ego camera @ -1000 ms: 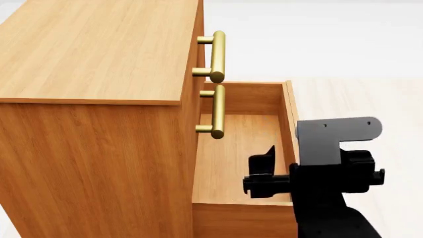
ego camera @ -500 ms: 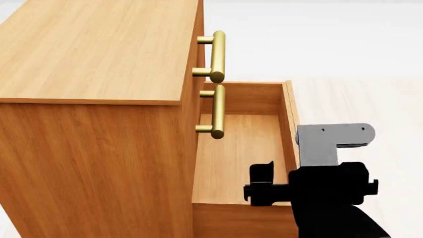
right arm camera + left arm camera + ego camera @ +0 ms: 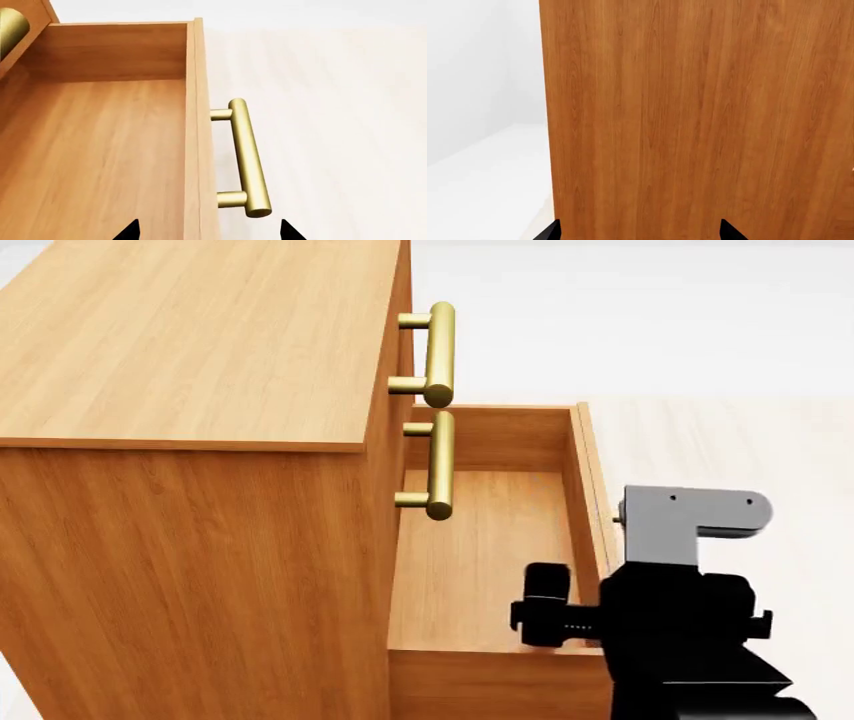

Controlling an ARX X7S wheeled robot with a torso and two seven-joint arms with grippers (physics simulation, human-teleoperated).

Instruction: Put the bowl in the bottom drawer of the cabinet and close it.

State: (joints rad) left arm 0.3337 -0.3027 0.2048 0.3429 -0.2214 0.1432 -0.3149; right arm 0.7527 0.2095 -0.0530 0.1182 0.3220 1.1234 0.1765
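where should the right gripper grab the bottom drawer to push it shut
Take the brass bar handle on the bottom drawer, gripping mid-bar between its two posts, fingers either side. Come from the drawer's outer front: the bar stands off the front panel, leaving a gap behind it. The right gripper looks open and nearly lined up over it. The drawer is pulled out and empty.

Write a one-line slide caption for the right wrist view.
Right gripper hovers open over the front panel of the pulled-out, empty bottom drawer, its brass handle just beyond.

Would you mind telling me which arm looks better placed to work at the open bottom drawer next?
Probably the right: its gripper hovers over the open orange-brown wooden bottom drawer, beside its brass bar handle. The left wrist view shows only the orange-brown wood-grain cabinet's side.
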